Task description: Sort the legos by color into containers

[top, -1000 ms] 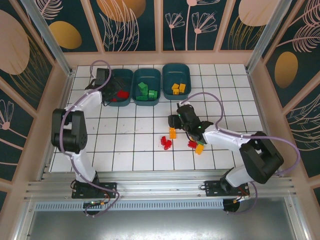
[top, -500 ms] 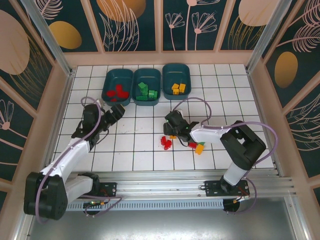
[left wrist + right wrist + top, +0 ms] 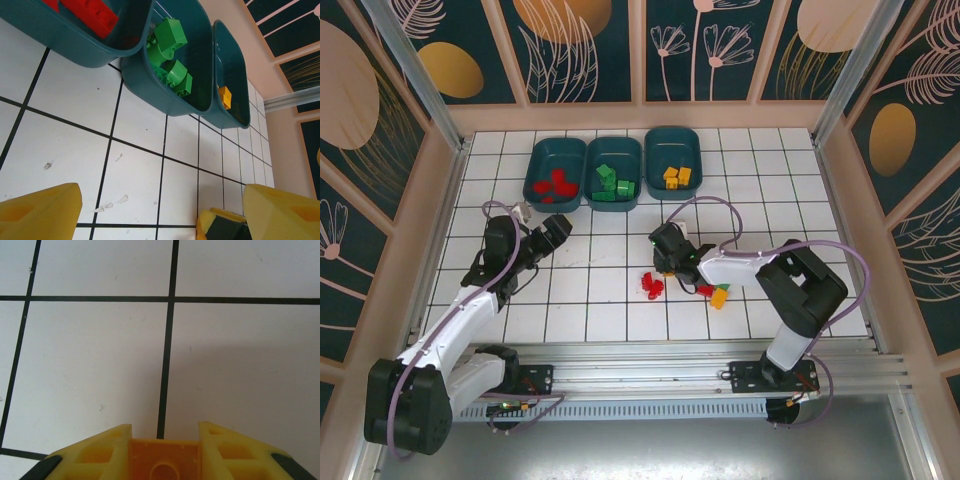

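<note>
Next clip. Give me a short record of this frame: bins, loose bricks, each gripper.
left bin: red bricks
middle bin: green bricks
right bin: orange bricks
loose on table: red cluster, red brick, loose orange brick
left gripper: open, empty, over tiles near the left bin
right gripper: closed on held orange brick, next to the red cluster
sorting: unfinished
</note>
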{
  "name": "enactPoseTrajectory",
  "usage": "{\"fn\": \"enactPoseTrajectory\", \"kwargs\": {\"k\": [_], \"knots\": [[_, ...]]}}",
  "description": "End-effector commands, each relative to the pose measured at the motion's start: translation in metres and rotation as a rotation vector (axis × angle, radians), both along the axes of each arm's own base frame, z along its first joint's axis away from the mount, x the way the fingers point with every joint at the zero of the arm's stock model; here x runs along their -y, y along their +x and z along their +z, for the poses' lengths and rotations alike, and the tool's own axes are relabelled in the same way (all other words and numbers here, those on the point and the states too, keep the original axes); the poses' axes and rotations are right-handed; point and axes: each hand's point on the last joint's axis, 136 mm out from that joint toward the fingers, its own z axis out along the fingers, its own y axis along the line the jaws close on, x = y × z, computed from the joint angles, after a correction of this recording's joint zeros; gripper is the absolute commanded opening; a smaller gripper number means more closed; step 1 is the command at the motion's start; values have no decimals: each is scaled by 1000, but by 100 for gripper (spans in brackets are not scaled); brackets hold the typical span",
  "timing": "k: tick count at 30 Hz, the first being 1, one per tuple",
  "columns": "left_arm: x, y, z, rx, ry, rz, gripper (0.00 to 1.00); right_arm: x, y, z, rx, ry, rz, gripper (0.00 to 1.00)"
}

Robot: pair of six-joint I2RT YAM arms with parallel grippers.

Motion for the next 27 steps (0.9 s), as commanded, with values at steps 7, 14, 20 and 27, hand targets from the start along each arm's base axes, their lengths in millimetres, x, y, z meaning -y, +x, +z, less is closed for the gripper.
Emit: {"fn": "enactPoseTrajectory", "kwargs": {"k": [7,14,20,27], "knots": [[9,1,6,20,-24,-30,83,9,30,55,171,-8,-33,20],[49,-5,1,17,-21,-146,82,38,115,115,315,58,-107,21],[113,-25,-14,4,40,-332,81,49,193,115,329,56,-116,21],[162,-54,-41,-30,192,-503,78,41,251,96,287,46,-93,23]]}}
